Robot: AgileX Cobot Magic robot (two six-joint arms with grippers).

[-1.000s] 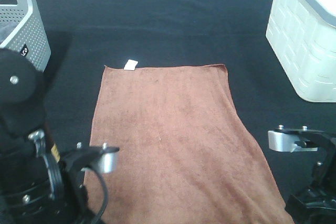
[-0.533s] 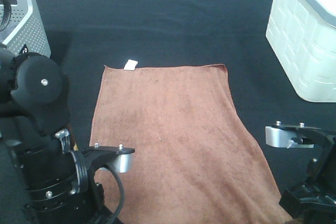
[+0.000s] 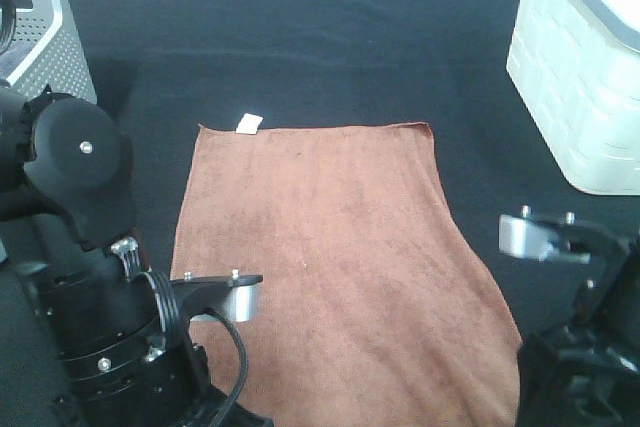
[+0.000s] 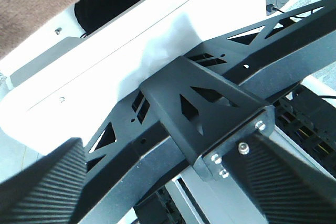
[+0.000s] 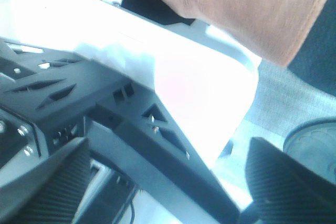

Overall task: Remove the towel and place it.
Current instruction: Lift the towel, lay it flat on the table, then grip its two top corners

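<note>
While parked low at the front edge with left gripper (image 4: 168, 150) and right gripper (image 5: 170, 148) both spread wide, empty: looks like pre-grasp. Next, pinch near corners of towel (image 3: 320, 247), flat on black table cloth (image 3: 300, 47), hem overhanging, then lift

The left arm (image 3: 85, 247) stood low at the near left, its round black joint raised above a stack of ribbed black housings, cables looping beside them; a silver-faced left bracket (image 3: 238, 299) jutted from its wrist toward the middle; the right arm (image 3: 590, 357) sat low at the near right, partly cut by the picture's edge, its right bracket (image 3: 530, 237) pointing inward; the left gripper (image 4: 168, 182) held its ribbed fingers (image 4: 42, 187) spread wide; the right gripper (image 5: 168, 182) likewise kept its fingers (image 5: 286, 182) far apart.
</note>
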